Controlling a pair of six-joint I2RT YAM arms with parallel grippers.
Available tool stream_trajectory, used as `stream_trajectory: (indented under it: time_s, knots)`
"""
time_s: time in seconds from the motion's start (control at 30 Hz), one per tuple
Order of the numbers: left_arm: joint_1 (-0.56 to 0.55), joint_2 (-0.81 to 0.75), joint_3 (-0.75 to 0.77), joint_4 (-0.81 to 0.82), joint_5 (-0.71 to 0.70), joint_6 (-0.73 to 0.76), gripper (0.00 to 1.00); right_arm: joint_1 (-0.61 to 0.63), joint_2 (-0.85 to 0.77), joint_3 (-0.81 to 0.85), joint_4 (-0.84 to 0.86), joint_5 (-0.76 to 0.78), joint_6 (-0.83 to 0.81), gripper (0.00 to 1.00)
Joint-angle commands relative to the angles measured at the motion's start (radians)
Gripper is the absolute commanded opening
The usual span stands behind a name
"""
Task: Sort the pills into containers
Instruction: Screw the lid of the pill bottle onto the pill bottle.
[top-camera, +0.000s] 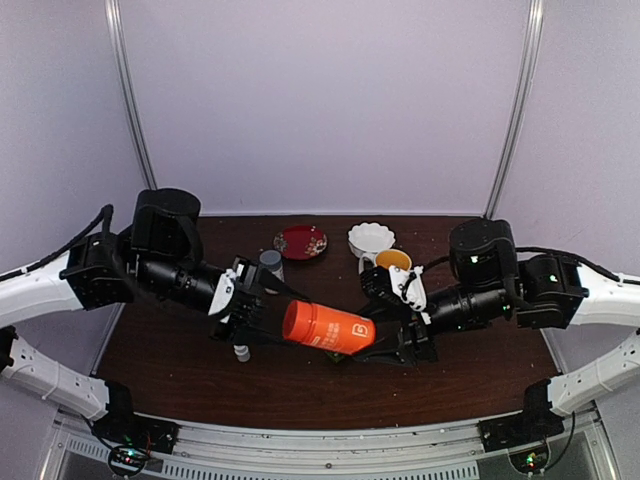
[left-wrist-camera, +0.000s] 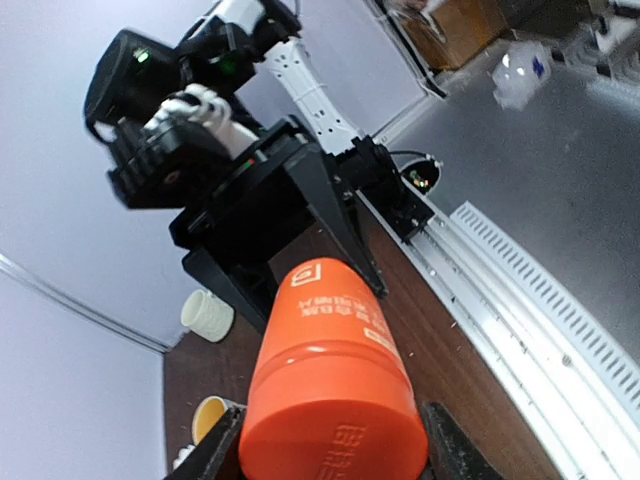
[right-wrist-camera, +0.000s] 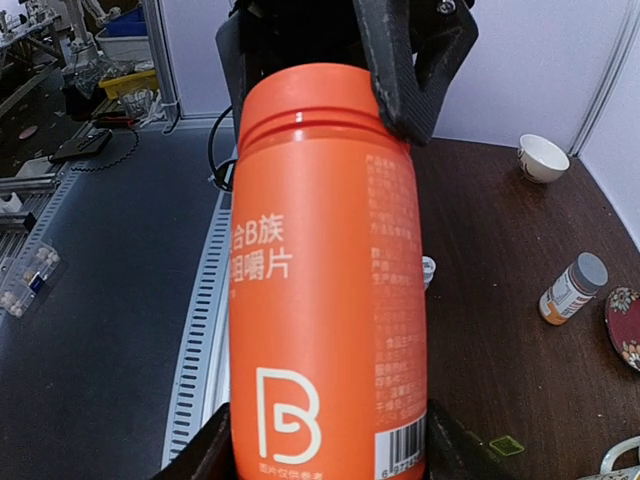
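Note:
A large orange bottle hangs sideways above the table between both arms. My left gripper is shut on its cap end, which fills the left wrist view; the dark fingers press its sides. My right gripper is shut on the base end, with the logo and barcode showing in the right wrist view. No pills are in view. A small green piece lies on the table beside the bottle; I cannot tell whether it is the pill box.
At the back of the brown table stand a red dish, a white bowl and a mug with orange inside. A grey-capped bottle stands behind my left gripper and a small white bottle below it.

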Motion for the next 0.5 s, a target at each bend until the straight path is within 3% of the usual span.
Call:
stream_trajectory:
  time_s: [0.0, 0.13, 0.33, 0.47]
  knots:
    - [-0.059, -0.001, -0.009, -0.109, 0.03, 0.629, 0.0, -0.005, 0.009, 0.019, 0.11, -0.19, 0.112, 0.0]
    - [-0.079, -0.007, -0.017, -0.1, -0.09, 0.777, 0.0, -0.01, 0.009, 0.018, 0.103, -0.192, 0.112, 0.0]
    - [-0.144, 0.0, -0.06, -0.027, -0.415, 0.984, 0.0, -0.023, 0.003, 0.016, 0.1, -0.223, 0.125, 0.0]
    - [-0.186, 0.007, -0.124, 0.104, -0.629, 1.124, 0.0, -0.034, 0.004, 0.017, 0.097, -0.238, 0.135, 0.0]
